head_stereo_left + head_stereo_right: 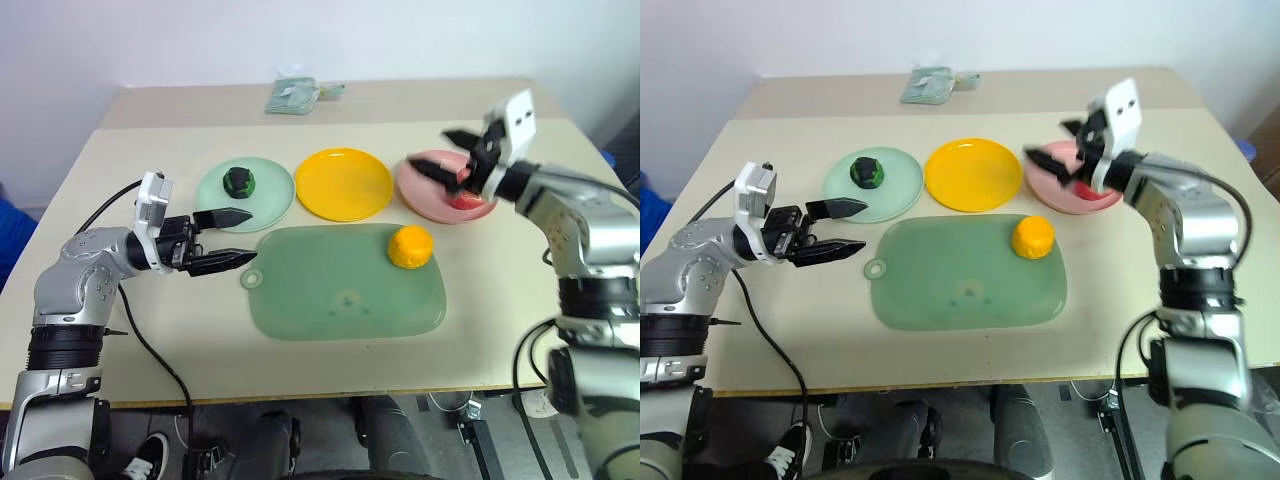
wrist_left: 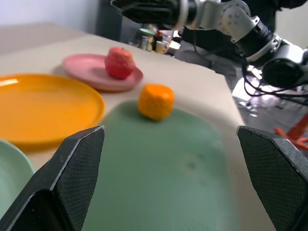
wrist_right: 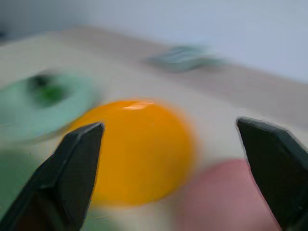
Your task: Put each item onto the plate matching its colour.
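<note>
The dark green bumpy lump (image 1: pixel 240 181) sits on the mint green plate (image 1: pixel 275 197). The yellow plate (image 1: pixel 344 183) holds nothing. On the pink plate (image 1: pixel 425 200) rests the pink apple (image 2: pixel 119 62). My right gripper (image 1: pixel 430 150) hovers just above that plate, open and holding nothing. The round orange (image 1: pixel 410 246) lies on the far right corner of the translucent green board (image 1: pixel 340 285). My left gripper (image 1: pixel 250 237) stands open at the board's left end, pointing right, close to the mint plate's near rim.
A green packet (image 1: pixel 292 95) lies at the back of the table (image 1: pixel 140 160). The three plates stand in a row behind the board. Bare tabletop runs along the front edge and the left side.
</note>
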`<state>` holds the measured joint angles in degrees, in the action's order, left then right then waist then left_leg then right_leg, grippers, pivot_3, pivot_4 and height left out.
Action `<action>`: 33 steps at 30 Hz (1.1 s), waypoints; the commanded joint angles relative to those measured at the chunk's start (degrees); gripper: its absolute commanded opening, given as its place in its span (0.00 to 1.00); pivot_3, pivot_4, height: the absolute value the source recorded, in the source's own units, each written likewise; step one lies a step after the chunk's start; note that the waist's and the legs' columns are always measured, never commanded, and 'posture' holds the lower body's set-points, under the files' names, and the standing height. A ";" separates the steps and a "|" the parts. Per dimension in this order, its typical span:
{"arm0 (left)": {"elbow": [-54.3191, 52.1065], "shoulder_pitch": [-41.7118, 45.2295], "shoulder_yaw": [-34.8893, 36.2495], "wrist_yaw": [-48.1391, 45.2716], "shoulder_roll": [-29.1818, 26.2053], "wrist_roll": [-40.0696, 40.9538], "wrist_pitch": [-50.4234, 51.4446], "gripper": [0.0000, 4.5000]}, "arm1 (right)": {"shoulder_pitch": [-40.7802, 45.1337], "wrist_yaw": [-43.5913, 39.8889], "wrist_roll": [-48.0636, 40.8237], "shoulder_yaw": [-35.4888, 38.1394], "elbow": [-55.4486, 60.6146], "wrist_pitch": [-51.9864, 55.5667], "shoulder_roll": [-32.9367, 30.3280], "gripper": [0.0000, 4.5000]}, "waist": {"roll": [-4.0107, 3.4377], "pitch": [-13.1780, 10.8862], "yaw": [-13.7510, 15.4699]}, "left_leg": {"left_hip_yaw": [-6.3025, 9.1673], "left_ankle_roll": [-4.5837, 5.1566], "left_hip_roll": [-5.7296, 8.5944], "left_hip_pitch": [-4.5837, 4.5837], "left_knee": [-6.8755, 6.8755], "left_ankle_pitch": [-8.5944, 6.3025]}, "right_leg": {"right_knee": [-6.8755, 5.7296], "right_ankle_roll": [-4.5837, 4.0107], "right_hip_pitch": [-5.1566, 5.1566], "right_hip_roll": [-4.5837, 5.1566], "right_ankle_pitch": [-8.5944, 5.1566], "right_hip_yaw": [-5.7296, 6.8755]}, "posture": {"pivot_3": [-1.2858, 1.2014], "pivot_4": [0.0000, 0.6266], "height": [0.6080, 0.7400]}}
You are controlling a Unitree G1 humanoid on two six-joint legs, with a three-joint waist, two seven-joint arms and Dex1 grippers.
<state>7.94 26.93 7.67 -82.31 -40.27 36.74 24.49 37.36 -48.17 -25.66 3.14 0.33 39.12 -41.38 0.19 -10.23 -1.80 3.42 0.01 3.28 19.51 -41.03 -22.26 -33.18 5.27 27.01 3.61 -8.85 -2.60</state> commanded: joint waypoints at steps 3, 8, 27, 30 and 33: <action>-0.59 -0.47 -1.62 -1.87 -0.50 -2.56 -3.50 1.00 | -4.44 -1.01 5.78 -6.78 3.87 0.99 -4.20 1.00 | -0.01 -0.01 0.50 | -0.16 0.04 0.04 -0.07 -0.15 -0.02 | 0.00 0.00 -0.06 0.03 0.01 -0.08 | 0.52 0.24 1.00; 0.23 -0.15 -1.76 -1.89 -0.02 -2.55 -4.04 1.00 | -4.11 0.10 6.49 -7.73 0.92 4.73 -2.56 1.00 | 0.00 0.00 0.86 | -0.10 0.01 -0.05 -0.14 -0.07 -0.01 | -0.01 -0.02 0.01 -0.06 0.03 -0.05 | 0.52 0.24 1.00; 2.51 -2.24 -0.51 10.07 0.94 -10.63 -13.64 1.00 | 11.88 11.35 14.36 -8.48 -13.84 -10.47 13.37 0.71 | 0.00 0.00 0.63 | -0.09 -0.21 -0.05 -0.08 0.03 0.12 | -0.05 -0.03 0.14 -0.07 0.03 -0.06 | 0.52 0.24 1.00; 1.40 -3.11 0.51 11.93 1.43 -10.29 -14.13 1.00 | 16.69 13.51 18.01 -10.20 -25.56 -16.93 17.88 0.71 | 0.01 0.00 0.69 | -0.10 -0.24 -0.04 -0.06 0.04 0.13 | -0.11 -0.04 0.13 -0.05 0.04 -0.05 | 0.52 0.24 1.00; -0.28 -4.46 1.35 12.97 1.15 -9.48 -14.08 1.00 | 21.67 12.00 16.54 -8.12 -34.44 -19.34 21.89 0.71 | -0.01 -0.01 0.47 | -0.09 -0.23 0.00 0.05 0.04 0.13 | -0.09 -0.06 0.21 -0.01 0.05 -0.05 | 0.52 0.24 1.00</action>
<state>10.14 22.55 7.09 -70.02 -38.52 26.53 10.80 55.00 -35.26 -7.93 -7.23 -32.53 22.09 -19.96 0.18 -10.23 -1.33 3.32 -0.22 3.29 19.60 -40.99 -22.13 -33.26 5.21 27.28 3.59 -8.80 -2.67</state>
